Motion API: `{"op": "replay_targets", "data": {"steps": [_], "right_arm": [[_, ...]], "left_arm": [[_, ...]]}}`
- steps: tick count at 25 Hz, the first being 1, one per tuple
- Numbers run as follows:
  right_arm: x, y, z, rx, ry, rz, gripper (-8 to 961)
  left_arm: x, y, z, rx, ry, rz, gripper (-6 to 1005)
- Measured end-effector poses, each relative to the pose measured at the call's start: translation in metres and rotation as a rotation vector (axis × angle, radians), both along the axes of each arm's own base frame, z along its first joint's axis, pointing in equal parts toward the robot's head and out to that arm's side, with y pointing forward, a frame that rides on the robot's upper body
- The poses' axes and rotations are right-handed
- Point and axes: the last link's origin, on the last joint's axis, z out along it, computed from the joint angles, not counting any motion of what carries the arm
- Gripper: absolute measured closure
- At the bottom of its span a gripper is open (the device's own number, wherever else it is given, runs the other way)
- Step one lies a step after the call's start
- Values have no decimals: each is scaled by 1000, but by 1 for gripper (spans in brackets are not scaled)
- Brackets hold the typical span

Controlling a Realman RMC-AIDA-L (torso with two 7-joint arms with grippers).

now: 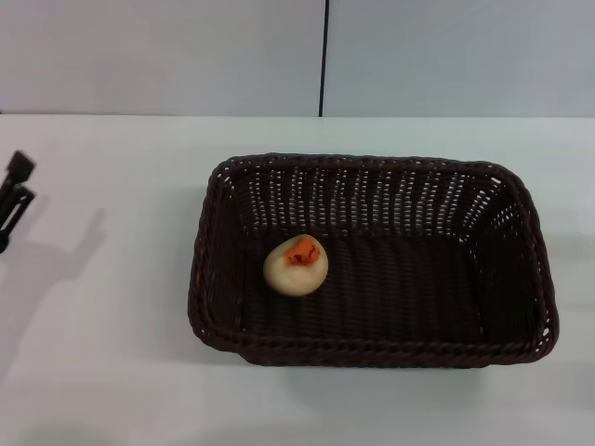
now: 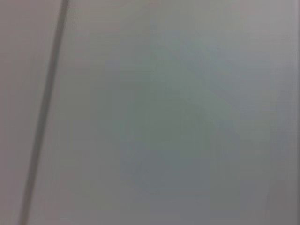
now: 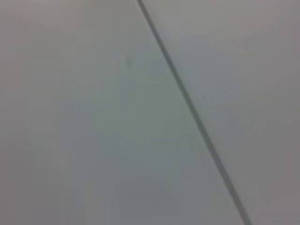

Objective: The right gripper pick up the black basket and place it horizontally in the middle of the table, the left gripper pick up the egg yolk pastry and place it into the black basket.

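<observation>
The black basket [image 1: 372, 260] lies lengthwise across the middle of the white table [image 1: 112, 372] in the head view. The egg yolk pastry [image 1: 296, 265] sits inside it on the basket floor, towards its left end, orange patch up. The left gripper [image 1: 13, 200] shows only as a black tip at the far left edge, well clear of the basket and holding nothing. The right gripper is out of view. Both wrist views show only a pale surface with a dark seam line.
A grey wall with a dark vertical seam [image 1: 323, 56] stands behind the table. The table's far edge runs just behind the basket. Bare tabletop lies left of and in front of the basket.
</observation>
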Motion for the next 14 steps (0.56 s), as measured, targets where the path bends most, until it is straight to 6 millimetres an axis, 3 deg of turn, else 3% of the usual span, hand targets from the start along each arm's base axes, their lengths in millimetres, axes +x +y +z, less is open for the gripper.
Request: {"op": "replay_targets", "data": {"steps": [5, 14], "right_arm": [[-2, 1, -4, 69, 1, -46, 220], [-11, 10, -4, 83, -3, -5, 220]], "left_arm": [[-12, -8, 3, 34, 7, 77, 181], [-14, -13, 1, 66, 62, 95, 181]]}}
